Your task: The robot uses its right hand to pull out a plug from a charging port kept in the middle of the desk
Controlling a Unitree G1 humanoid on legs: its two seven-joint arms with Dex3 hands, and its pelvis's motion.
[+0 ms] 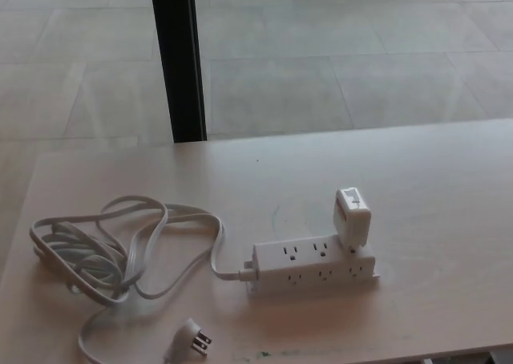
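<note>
A white power strip (pixel 311 264) lies in the middle of the pale wooden desk (pixel 433 188). A white plug adapter (pixel 352 217) stands in a socket at the strip's right end, leaning a little. The strip's white cable (pixel 120 244) runs left in loose coils and ends in a pronged plug (pixel 192 340) lying near the front edge. Neither of my hands shows in the head view.
A black vertical post (pixel 179 59) rises behind the desk's far edge, in front of a grey tiled floor (pixel 337 51). The desk's front edge runs along the bottom of the picture.
</note>
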